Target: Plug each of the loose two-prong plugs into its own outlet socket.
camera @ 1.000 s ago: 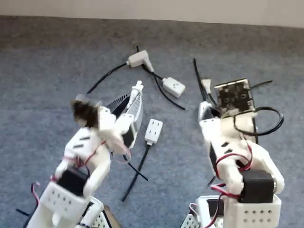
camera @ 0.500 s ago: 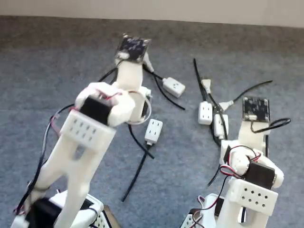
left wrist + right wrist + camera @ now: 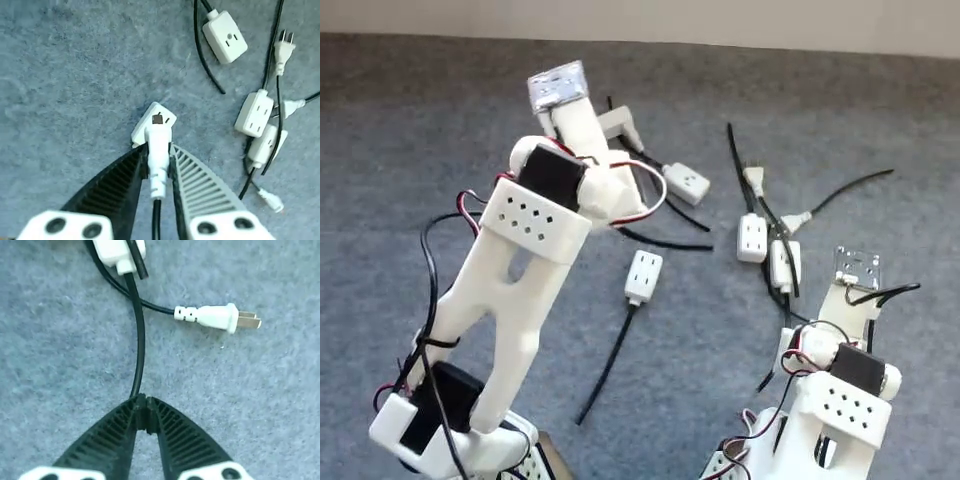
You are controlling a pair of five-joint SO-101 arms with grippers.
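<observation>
Above mid-tabletop, a little left of centre, the left claw is clamped on a white two-prong plug, its fingers pressed against the plug's sides. The plug's nose is in the air above a white outlet socket; the prongs show at its tip. Just right of it lies a second socket, and the socket below the plug lies alone mid-tabletop, its cord trailing toward the near edge. Right of centre a pair of sockets lies side by side among crossing cords, with a small plug just beyond them. Near the near right corner the right claw is closed together, holding nothing, above a black cable. A loose plug lies near it, prongs bare.
</observation>
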